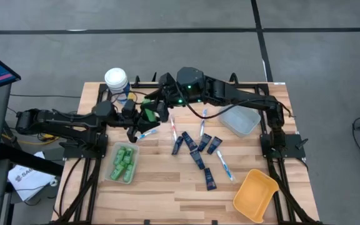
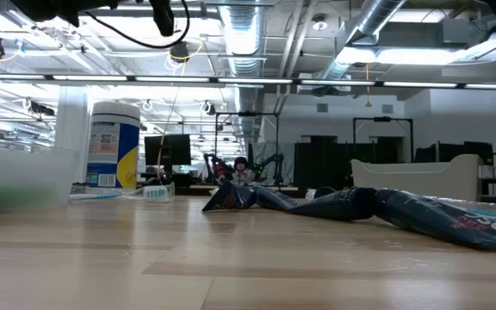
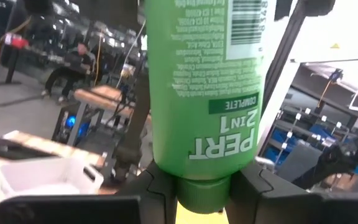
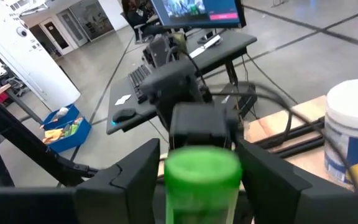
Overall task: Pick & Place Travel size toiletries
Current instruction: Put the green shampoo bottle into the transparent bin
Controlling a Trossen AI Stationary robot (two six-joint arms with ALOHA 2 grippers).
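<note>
You are looking at a light wooden slatted table (image 1: 167,187), and both dark arms meet above its far left part. The right gripper (image 1: 158,107) is part open around, and the left gripper (image 1: 136,115) is closed on, one bright green plastic bottle (image 1: 149,113), held up off the table. Its long side runs from one gripper to the other. In the left wrist view the bottle's (image 3: 207,87) cap end sits tight between the left fingers (image 3: 160,186). In the right wrist view the other round end of the bottle (image 4: 202,174) sits between the right fingers (image 4: 135,174). Under them, a clear plastic tray (image 1: 111,176) near the left edge holds more small green bottles (image 1: 124,164). Dark navy flat tubes (image 1: 199,150) and thin toothbrushes (image 1: 224,165) lie spread in the middle of the table.
</note>
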